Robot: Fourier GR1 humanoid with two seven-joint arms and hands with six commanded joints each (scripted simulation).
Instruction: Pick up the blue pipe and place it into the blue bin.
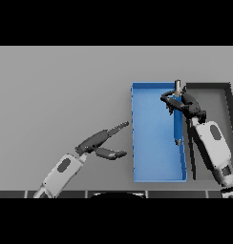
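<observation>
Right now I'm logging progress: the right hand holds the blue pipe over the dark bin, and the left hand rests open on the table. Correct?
Not quite. In the head view the right hand holds the blue pipe over the blue bin, not the dark bin. The left hand is open on the table, as you said.

Both arms are cased in smooth white shells, each forearm bearing a dark grey oval inset panel just behind the wrist. The left hand (101,143) is dark charcoal, with long slender fingers and a thicker thumb, joined to its forearm by a dark wrist collar. The right hand (185,106) is the same dark colour, knobbly and jointed. Behind it the forearm ends in a grey ringed cuff.
</observation>
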